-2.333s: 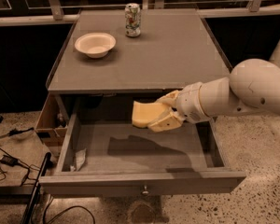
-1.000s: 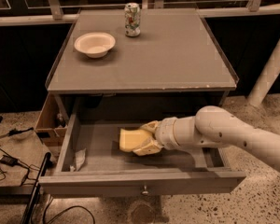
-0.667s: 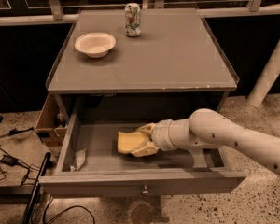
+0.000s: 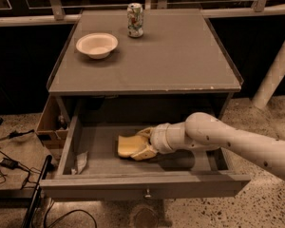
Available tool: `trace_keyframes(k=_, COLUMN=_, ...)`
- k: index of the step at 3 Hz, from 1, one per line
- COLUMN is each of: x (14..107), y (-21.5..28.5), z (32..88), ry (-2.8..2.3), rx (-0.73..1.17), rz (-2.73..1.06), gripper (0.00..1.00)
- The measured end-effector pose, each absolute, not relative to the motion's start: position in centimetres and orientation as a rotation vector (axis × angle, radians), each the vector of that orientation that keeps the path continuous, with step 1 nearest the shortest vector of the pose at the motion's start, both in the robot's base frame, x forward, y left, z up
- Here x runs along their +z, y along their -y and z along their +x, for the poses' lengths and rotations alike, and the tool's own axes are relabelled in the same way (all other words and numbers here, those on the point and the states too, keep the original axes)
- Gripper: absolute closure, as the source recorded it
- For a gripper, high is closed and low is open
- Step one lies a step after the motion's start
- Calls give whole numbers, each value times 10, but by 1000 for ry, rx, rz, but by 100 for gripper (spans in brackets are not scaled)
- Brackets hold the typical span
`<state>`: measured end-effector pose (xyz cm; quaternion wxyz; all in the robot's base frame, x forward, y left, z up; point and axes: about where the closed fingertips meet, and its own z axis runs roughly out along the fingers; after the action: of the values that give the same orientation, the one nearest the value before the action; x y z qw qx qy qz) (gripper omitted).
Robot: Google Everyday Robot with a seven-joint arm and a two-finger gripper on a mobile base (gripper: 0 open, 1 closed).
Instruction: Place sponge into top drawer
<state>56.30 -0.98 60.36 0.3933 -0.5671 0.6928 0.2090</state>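
The top drawer (image 4: 100,145) is pulled out wide below the grey tabletop, its front panel and small round knob (image 4: 147,193) facing me. The pale yellow sponge (image 4: 126,146) lies low in the drawer, at or just above its flat bottom, left of centre. My cream gripper (image 4: 141,144) reaches in from the right, with one finger (image 4: 145,133) above the sponge's right end and the other (image 4: 142,154) below it, shut on the sponge. The white arm covers the drawer's right part.
A white bowl (image 4: 97,44) and a drink can (image 4: 135,19) stand on the tabletop (image 4: 180,56). A crumpled scrap (image 4: 80,163) lies in the drawer's front left corner. Cables (image 4: 9,163) lie on the floor at left. A white post (image 4: 275,70) stands at right.
My gripper has carried the sponge from above the drawer down into it and a little leftward. In the last second it has only settled slightly lower.
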Motion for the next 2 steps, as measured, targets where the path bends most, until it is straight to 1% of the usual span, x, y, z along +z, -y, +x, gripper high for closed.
trace_keyframes(k=1, x=603, y=10, z=563, ry=-1758, rx=531, rz=-1440, gripper=81)
trace_keyframes(k=2, x=603, y=10, z=563, ry=-1758, rx=531, rz=-1440, gripper=58)
